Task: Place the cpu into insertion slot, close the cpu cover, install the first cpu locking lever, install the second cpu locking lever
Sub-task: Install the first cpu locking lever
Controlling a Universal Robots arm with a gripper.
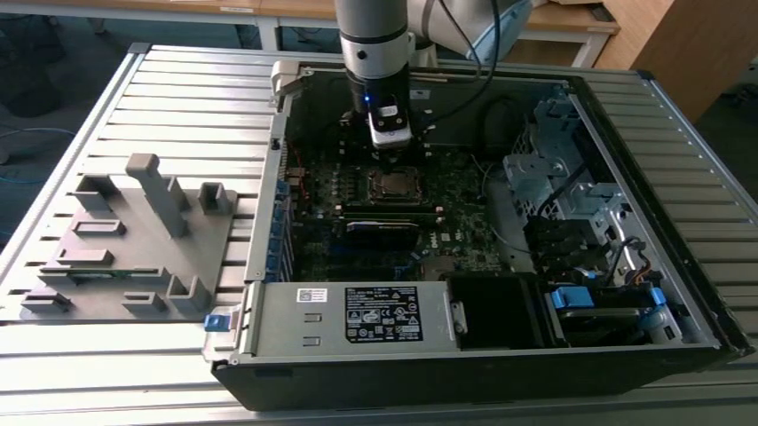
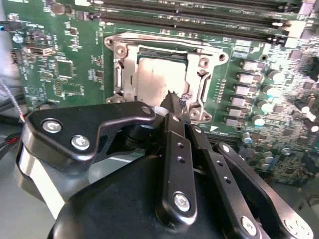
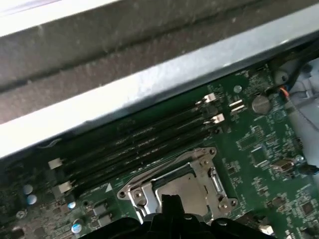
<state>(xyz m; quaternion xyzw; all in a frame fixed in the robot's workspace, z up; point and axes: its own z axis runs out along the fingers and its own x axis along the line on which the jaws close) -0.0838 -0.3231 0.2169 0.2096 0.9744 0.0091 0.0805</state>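
Observation:
The cpu (image 2: 159,74) lies flat in the insertion slot (image 1: 375,184) on the green motherboard, its dull silver top showing through the window of the cpu cover (image 2: 202,79). The cover lies flat over it, seen in both wrist views (image 3: 205,172). A thin metal lever rod (image 2: 164,42) runs along one edge of the socket. My gripper (image 2: 175,102) is shut with nothing between its fingers. Its tips hang right at a corner of the cover. In the exterior view the gripper (image 1: 391,140) is inside the case, just behind the socket.
Long black memory slots (image 2: 199,15) run beside the socket. The open case's walls (image 1: 284,80) surround the board, with a power supply (image 1: 367,315) in front and a drive cage (image 1: 569,177) at the exterior view's right. A grey fixture block (image 1: 130,240) stands outside, at its left.

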